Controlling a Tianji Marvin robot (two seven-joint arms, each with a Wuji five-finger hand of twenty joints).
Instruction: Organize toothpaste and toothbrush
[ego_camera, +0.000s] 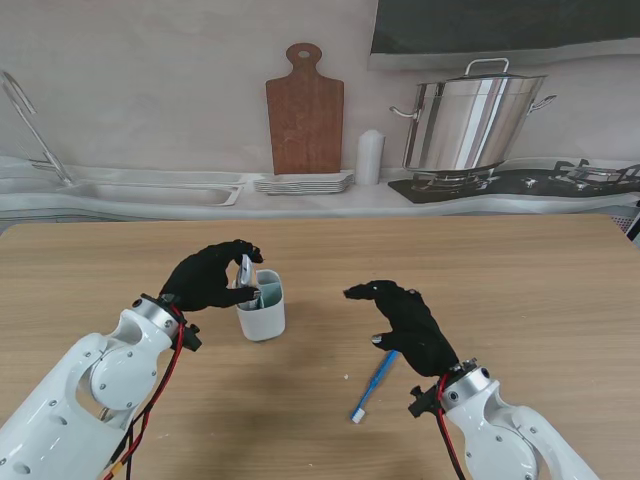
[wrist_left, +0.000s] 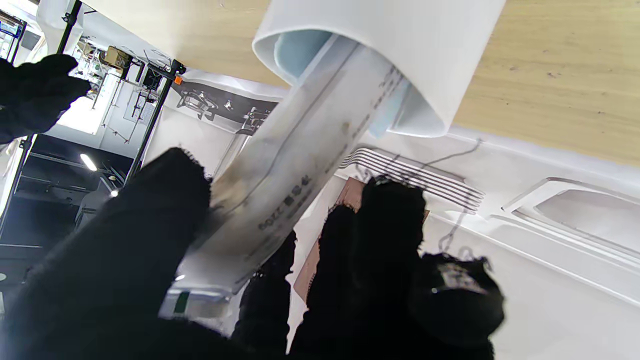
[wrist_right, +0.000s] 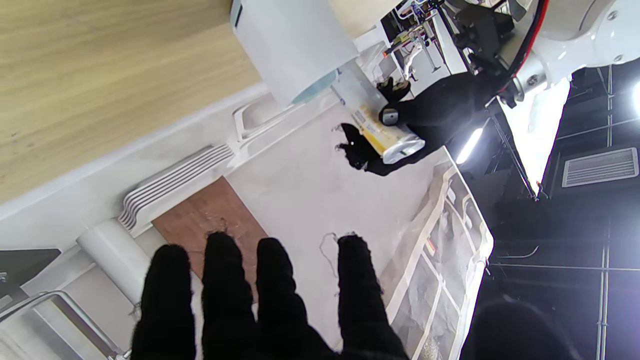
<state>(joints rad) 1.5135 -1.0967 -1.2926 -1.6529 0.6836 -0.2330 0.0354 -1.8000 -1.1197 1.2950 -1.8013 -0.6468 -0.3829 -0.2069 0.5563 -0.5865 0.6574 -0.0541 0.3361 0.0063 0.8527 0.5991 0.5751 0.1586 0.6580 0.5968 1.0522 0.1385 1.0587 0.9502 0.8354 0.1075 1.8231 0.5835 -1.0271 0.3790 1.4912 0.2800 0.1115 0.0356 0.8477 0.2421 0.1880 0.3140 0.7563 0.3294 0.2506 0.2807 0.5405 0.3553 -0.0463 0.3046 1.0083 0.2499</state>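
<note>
On the wooden bench (ego_camera: 480, 270), a little left of centre, you have a white cup (ego_camera: 262, 310) standing upright, and the toothpaste tube (ego_camera: 246, 273) leans into its mouth. Your left robot hand (ego_camera: 208, 277) is pinching the tube's free end between thumb and fingers (wrist_left: 385, 230) (the left wrist view shows the tube (wrist_left: 300, 165) running from the black glove into the cup (wrist_left: 400, 55), beside a pale blue insert). Your right robot hand (ego_camera: 405, 322) hovers over the bench, well apart from the cup, with its fingers (wrist_right: 225, 285) stretched out and slightly spread, holding nothing. The blue toothbrush (ego_camera: 374, 386) lies flat on the bench just beside that hand's wrist, nearer to you, its white end pointing towards you. From the right wrist view you can also see the cup (wrist_right: 290, 45) and the pinched tube (wrist_right: 385, 135).
</note>
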